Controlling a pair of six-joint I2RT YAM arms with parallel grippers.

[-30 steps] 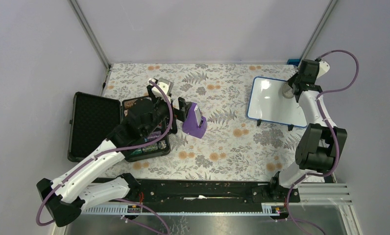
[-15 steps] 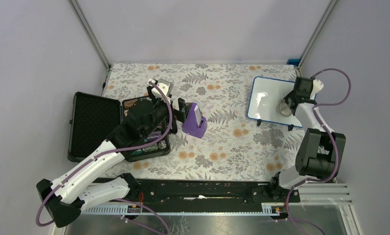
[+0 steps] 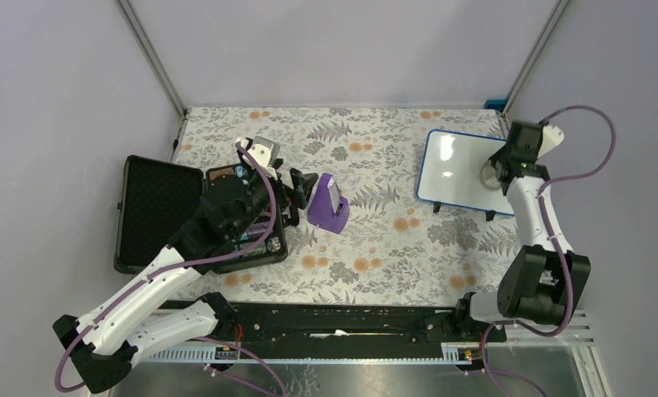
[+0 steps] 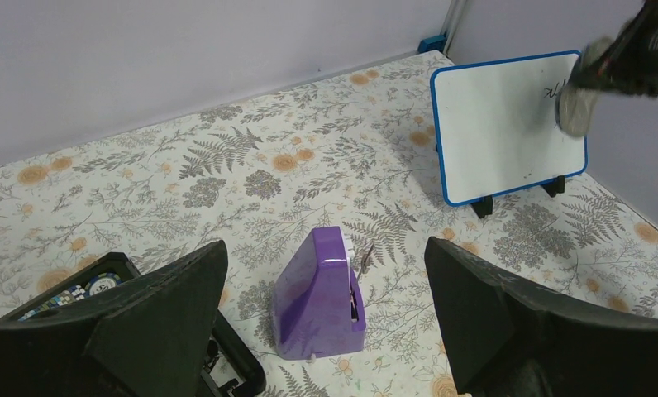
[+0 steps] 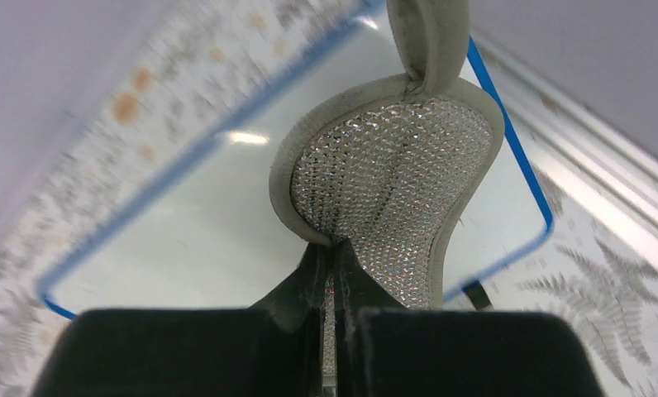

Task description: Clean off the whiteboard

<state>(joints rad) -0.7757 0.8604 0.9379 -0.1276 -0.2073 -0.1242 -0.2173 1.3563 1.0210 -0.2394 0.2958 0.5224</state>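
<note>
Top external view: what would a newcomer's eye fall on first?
The blue-framed whiteboard propped at the far right, with the right gripper holding a grey pad against it. Next, the purple object mid-table and the open black case at the left edge.

You've got one whiteboard (image 3: 454,165) on two feet (image 4: 483,207), one eraser (image 5: 392,174), one purple box (image 3: 327,201), one black case (image 3: 156,207) and one blue block (image 3: 494,104). There are two arms, left arm (image 3: 144,285) and right arm (image 3: 534,219), with one gripper each: left gripper (image 3: 299,197), right gripper (image 5: 330,265), two fingers apiece. You won't get a count of the bits inside the case, they're too small.
</note>
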